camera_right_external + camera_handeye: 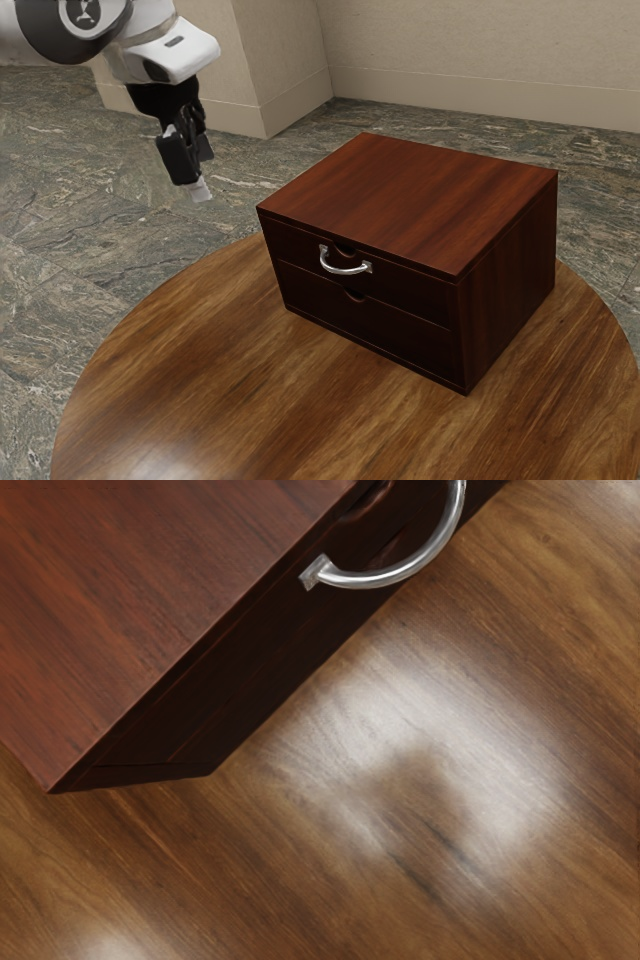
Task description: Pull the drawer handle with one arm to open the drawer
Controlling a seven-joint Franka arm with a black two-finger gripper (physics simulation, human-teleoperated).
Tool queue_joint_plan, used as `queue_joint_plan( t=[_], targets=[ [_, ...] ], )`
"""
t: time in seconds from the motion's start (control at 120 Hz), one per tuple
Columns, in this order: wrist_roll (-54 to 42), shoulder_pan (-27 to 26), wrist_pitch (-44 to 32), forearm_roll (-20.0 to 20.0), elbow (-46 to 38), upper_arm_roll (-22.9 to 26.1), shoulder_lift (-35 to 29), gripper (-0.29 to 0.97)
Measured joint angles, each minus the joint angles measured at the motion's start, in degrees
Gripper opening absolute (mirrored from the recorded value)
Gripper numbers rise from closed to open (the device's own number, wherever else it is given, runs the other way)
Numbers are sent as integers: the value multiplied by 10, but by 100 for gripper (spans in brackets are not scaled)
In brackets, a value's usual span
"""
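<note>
A dark red-brown wooden cabinet (pixel 420 200) with two drawers stands on a round wooden table (pixel 230 400). The upper drawer (pixel 400 275) carries a curved silver handle (pixel 343 264) on its front, and its front sits flush with the cabinet. My gripper (pixel 198 188) hangs in the air to the exterior view's upper left of the cabinet, well apart from the handle, holding nothing. In the wrist view the silver handle (pixel 400 565) sticks out from the dark drawer front, beside the cabinet's top (pixel 130 600), with the table (pixel 450 830) beneath.
The lower drawer (pixel 375 325) has only a small notch in its top edge and looks flush too. The table stands on a grey marble floor (pixel 80 230). A beige wall and column (pixel 270 60) rise behind.
</note>
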State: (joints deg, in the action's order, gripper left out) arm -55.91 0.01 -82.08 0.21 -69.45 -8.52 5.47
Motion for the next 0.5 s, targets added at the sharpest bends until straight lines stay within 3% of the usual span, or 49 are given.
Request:
queue_joint_plan(
  t=[0.283,0.5],
  targets=[
    [9,-4,-8,-6,-16,1,6,68],
    [-19,-69,-53,28,-134,5,-48,68]
  ],
)
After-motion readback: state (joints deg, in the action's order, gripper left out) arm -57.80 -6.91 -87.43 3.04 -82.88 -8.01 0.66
